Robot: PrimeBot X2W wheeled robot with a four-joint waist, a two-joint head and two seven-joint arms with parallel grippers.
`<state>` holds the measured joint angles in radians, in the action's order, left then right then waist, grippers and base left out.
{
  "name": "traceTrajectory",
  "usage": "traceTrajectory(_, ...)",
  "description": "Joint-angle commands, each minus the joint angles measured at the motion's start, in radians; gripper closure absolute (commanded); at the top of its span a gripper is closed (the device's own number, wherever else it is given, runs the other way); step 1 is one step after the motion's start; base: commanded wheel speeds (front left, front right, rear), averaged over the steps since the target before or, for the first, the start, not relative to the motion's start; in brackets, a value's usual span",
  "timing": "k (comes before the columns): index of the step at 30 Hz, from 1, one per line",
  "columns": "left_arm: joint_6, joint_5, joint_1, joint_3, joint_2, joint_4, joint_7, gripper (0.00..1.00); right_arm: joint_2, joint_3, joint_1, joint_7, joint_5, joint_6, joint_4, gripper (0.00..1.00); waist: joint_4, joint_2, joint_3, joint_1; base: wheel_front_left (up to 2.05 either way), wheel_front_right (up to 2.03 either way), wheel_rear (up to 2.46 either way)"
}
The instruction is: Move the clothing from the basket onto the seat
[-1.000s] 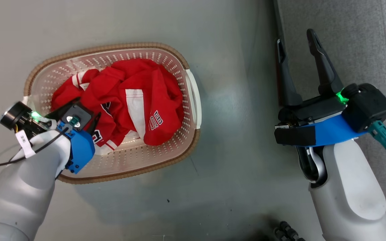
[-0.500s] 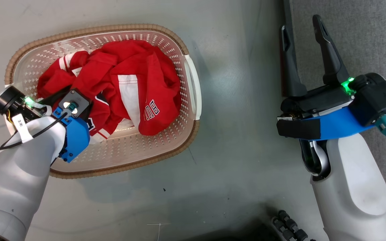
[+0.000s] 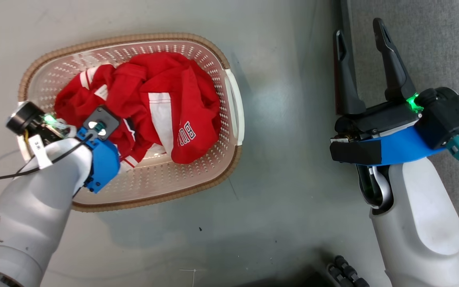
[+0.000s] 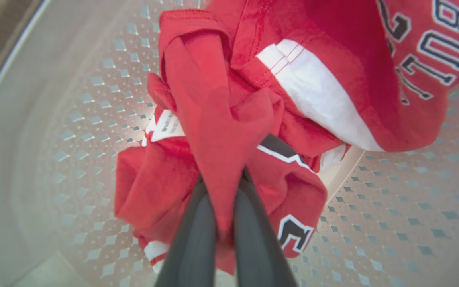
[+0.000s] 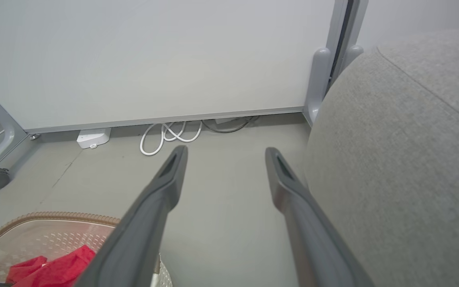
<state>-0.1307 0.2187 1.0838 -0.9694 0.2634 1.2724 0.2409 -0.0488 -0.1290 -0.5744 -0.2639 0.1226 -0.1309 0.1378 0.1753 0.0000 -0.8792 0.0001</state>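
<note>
looks like light floppy stuff tbh, a bunched fold of the clothing [image 4: 317, 99] is pinched by the left gripper [image 4: 224, 181], lower centre

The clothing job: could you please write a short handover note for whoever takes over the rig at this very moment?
Left gripper: shut on a fold of the clothing, inside the basket.
Right gripper: open, holding nothing, by the edge of the seat.
Things: the clothing lies bunched in the basket; none is on the part of the seat in view.
Done: first grasp made.
Left: lift, carry to the seat, release, then return for whatever remains.
</note>
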Motion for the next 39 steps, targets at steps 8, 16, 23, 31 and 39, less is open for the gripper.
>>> traceTrajectory(8, 0.001, 0.047, -0.027, -0.022, -0.025, -0.120, 0.027, 1.00, -0.003, 0.009, 0.019, -0.001, -0.023, 0.000, 0.022, 0.00, -0.041, 0.0000, 0.088, -0.0001, 0.00, 0.00, 0.00)
traceTrajectory(16, 0.015, 0.054, -0.096, 0.016, -0.011, -0.291, 0.026, 1.00, -0.003, 0.017, 0.052, -0.001, -0.037, 0.000, 0.048, 0.00, -0.073, 0.0000, 0.184, -0.0001, 0.00, 0.00, 0.00)
traceTrajectory(23, 0.036, 0.049, -0.186, 0.081, -0.008, -0.476, 0.026, 1.00, -0.003, 0.024, 0.099, -0.001, -0.053, 0.000, 0.074, 0.00, -0.108, 0.0000, 0.290, -0.0001, 0.00, 0.00, 0.00)
traceTrajectory(31, 0.057, 0.036, -0.284, 0.163, -0.014, -0.630, 0.026, 1.00, -0.003, 0.026, 0.161, -0.001, -0.063, 0.000, 0.103, 0.00, -0.135, 0.0000, 0.425, -0.0001, 0.00, 0.00, 0.00)
traceTrajectory(39, 0.052, 0.018, -0.353, 0.231, -0.043, -0.722, 0.026, 1.00, -0.003, 0.032, 0.246, -0.001, -0.058, 0.000, 0.133, 0.00, -0.154, 0.0000, 0.564, -0.0001, 0.00, 0.00, 0.00)
